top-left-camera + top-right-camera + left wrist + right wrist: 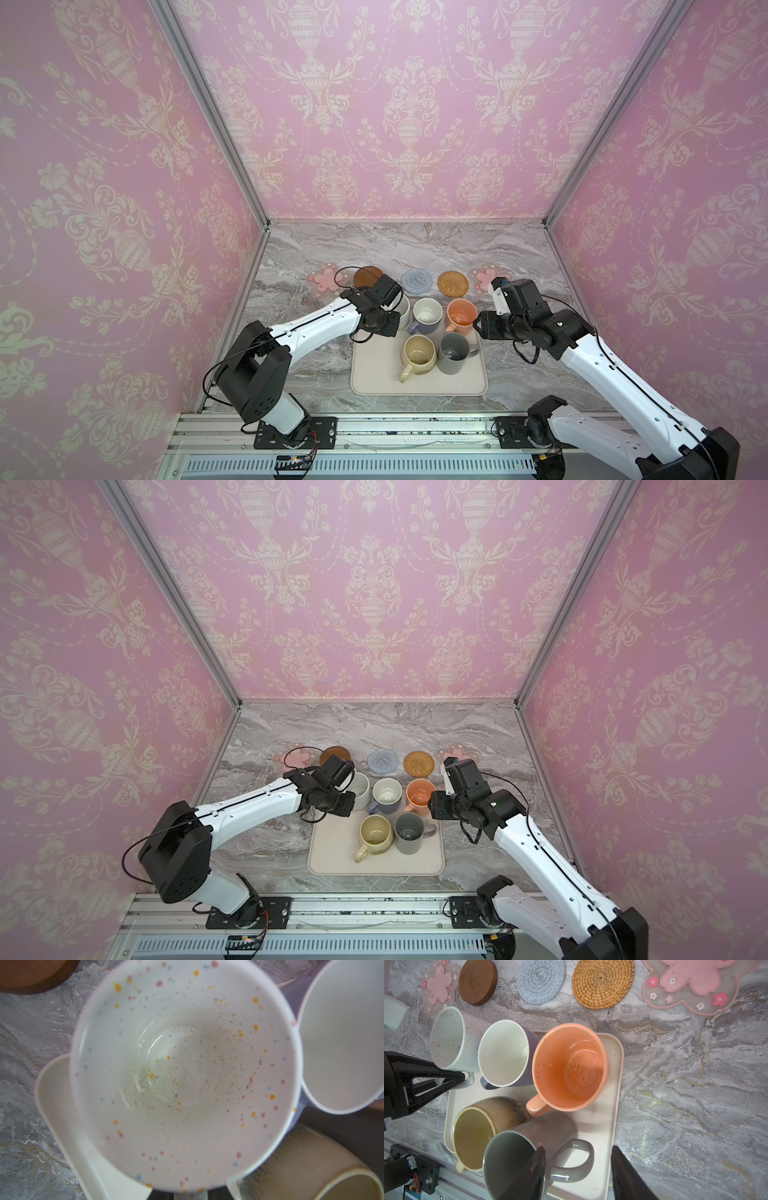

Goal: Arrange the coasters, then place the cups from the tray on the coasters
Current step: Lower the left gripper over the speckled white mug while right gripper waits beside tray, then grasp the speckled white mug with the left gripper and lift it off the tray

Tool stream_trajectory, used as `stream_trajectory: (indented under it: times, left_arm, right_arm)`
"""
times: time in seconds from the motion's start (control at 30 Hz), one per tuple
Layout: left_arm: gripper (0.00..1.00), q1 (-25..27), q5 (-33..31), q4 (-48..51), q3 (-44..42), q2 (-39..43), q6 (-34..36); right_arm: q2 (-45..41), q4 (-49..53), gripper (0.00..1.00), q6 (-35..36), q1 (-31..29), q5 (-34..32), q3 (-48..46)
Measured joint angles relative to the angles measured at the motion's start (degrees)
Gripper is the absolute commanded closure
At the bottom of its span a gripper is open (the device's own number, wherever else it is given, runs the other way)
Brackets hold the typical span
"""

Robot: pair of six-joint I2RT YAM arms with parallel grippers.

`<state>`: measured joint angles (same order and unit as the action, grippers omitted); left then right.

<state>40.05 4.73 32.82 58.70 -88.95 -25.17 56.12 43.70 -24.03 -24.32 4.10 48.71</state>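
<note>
Five coasters lie in a row at the back: pink flower, brown wooden disc, blue-grey round, rattan disc and a second pink flower. On the beige tray stand the lavender cup, peach cup, cream cup and grey cup. The white speckled cup is at the tray's far left corner. My left gripper is shut on its handle. My right gripper is open, its jaws above the grey cup's handle.
Pink patterned walls close in the marble table on three sides. The arm bases sit on a metal rail at the front edge. Bare marble lies behind the coasters and to the right of the tray.
</note>
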Motion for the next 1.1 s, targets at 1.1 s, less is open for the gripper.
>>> stream_trajectory:
  times: [1.1]
  left_arm:
    - [1.0,-0.1,-8.7,7.0,3.6,1.6,-1.3]
  right_arm:
    - [0.8,0.2,0.48,0.5,0.0,0.4,2.2]
